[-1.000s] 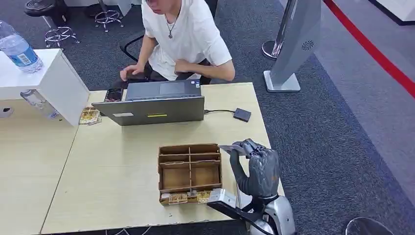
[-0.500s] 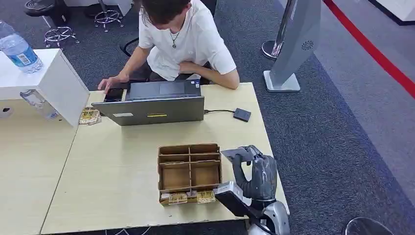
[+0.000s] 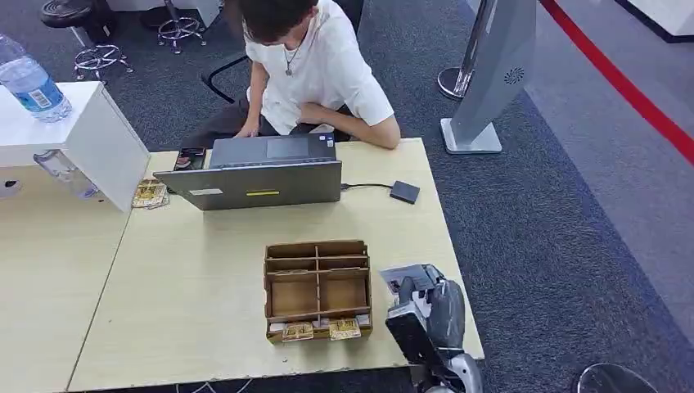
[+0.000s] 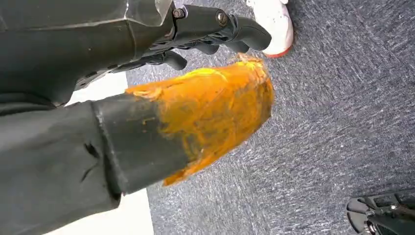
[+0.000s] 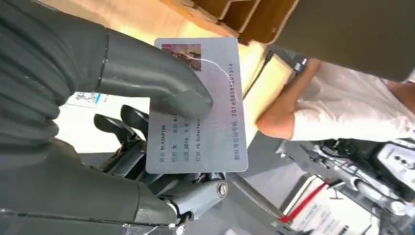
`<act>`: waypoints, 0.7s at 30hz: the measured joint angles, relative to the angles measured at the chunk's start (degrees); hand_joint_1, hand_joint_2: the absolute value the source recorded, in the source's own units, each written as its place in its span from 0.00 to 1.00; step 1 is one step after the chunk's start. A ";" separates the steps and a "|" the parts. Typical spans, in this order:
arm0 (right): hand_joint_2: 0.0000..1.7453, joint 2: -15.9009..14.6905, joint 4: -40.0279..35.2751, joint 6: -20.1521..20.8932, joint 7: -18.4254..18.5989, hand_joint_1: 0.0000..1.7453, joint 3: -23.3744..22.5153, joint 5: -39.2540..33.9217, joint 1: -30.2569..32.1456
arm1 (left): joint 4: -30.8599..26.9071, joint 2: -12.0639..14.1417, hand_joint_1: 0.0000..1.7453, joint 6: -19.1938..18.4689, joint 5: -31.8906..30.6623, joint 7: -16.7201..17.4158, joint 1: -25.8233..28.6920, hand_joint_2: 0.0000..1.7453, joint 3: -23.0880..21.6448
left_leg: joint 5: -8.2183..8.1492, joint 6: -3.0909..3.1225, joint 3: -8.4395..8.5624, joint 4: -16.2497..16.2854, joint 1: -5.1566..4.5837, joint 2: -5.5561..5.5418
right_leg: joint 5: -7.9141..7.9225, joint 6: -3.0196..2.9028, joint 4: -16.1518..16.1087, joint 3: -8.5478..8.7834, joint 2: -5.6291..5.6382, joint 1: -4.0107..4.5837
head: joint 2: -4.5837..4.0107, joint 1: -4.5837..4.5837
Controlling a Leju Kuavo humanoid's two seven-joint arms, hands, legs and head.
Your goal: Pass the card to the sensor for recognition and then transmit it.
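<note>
My right hand [image 3: 434, 307] hovers over the table's near right corner and pinches a pale grey ID card [image 3: 407, 273]. In the right wrist view the thumb [image 5: 161, 88] presses on the printed face of the card [image 5: 210, 122], with darker fingers behind it. The sensor [image 3: 404, 191], a pale flat device, lies at the table's near right corner, under my right hand. It sits just below the card. My left hand [image 4: 186, 112] hangs over grey carpet with an orange-covered thumb and straight dark fingers, holding nothing.
A brown cardboard organiser [image 3: 317, 286] with several compartments stands just left of my right hand. A person in a white shirt [image 3: 315, 65] sits behind the laptop, hand at its keyboard. A phone [image 3: 190, 157] and a white box [image 3: 90, 135] with a water bottle [image 3: 31, 82] are at the far left.
My right hand has sunk and drawn back toward the table's near edge, card still held. The person's hand moved from the phone to the laptop.
</note>
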 joint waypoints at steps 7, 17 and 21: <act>1.00 -1.46 0.33 0.00 0.59 1.00 0.00 -2.86 0.85 | 0.00 0.02 0.00 0.09 0.39 0.11 0.00 0.00 0.26 | 0.00 0.00 0.00 0.00 0.00 0.00 | 0.00 0.00 0.00 0.00 0.00 0.01 | 0.00 0.00; 1.00 -2.84 0.83 0.00 0.68 1.00 0.00 -3.54 1.25 | 0.00 0.02 0.00 0.09 0.39 0.11 0.00 0.00 1.09 | 0.00 0.00 0.00 0.00 0.00 0.00 | 0.00 0.00 0.00 0.00 0.00 0.01 | 0.00 0.00; 1.00 -3.04 0.92 0.00 0.76 1.00 0.00 -3.67 1.27 | 0.00 0.02 0.00 0.11 0.39 0.09 0.00 0.00 1.18 | 0.00 0.00 0.00 0.00 0.00 0.00 | 0.00 0.00 0.00 0.00 0.00 0.01 | 0.00 0.00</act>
